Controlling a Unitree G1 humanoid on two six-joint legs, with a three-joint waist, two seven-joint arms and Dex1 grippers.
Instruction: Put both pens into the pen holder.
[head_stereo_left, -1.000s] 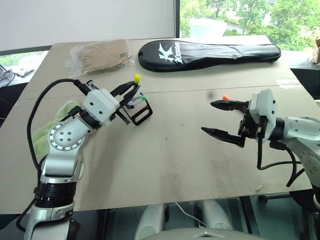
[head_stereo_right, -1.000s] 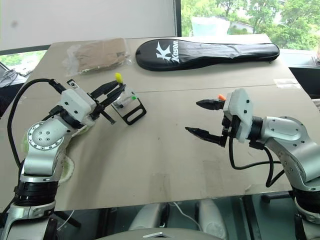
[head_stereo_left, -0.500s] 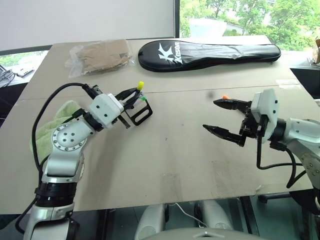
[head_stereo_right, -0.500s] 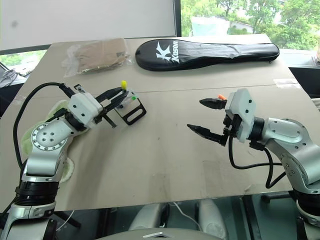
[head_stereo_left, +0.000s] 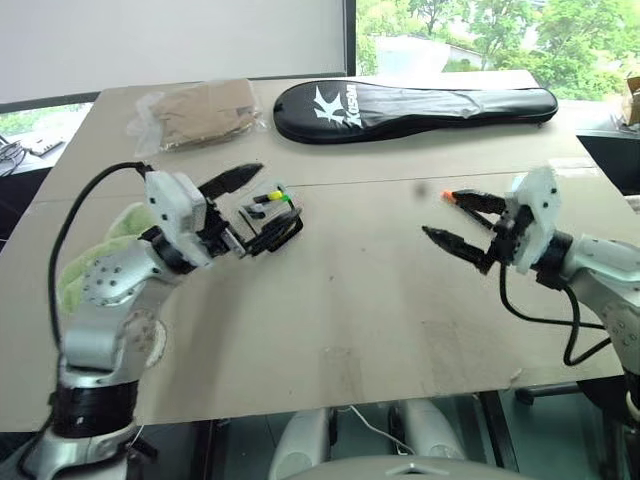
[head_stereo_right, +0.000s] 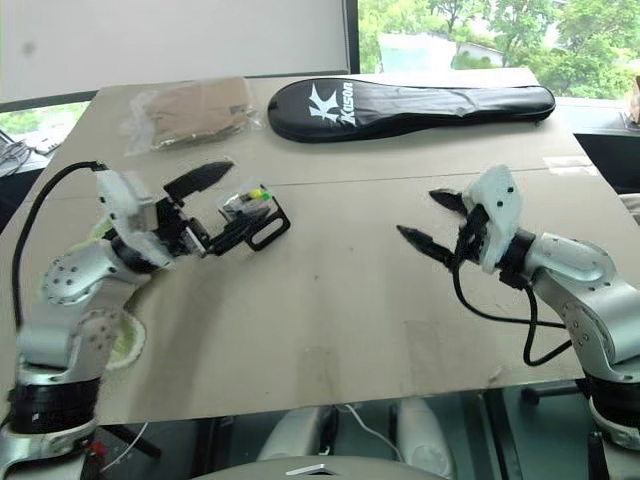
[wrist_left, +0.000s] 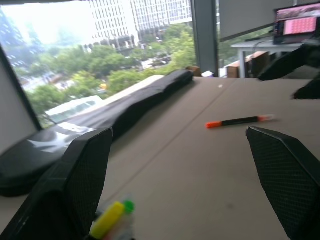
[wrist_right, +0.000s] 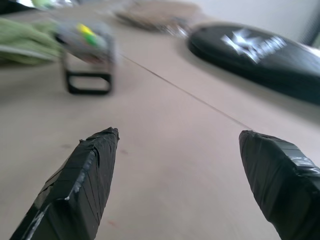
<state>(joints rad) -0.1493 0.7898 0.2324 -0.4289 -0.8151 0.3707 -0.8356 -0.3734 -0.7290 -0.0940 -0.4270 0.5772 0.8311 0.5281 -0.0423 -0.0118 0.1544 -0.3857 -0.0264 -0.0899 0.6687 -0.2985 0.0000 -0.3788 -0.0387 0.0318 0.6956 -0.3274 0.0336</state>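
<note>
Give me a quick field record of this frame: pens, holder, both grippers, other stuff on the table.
yellow-capped pen: in the pen holder, released
orange-capped pen: lying on the table, near the right gripper
left gripper: open, beside the holder, holding nothing
right gripper: open, empty, above the table by the orange-capped pen
other: black racket cover, clear bag, green cloth
task: one pen in, one left

Tabletop (head_stereo_left: 340, 320) centre and near edge bare; black racket case (head_stereo_left: 420, 100) and clear bag (head_stereo_left: 200, 112) line far edge, pen holder (head_stereo_left: 268, 215) left.
</note>
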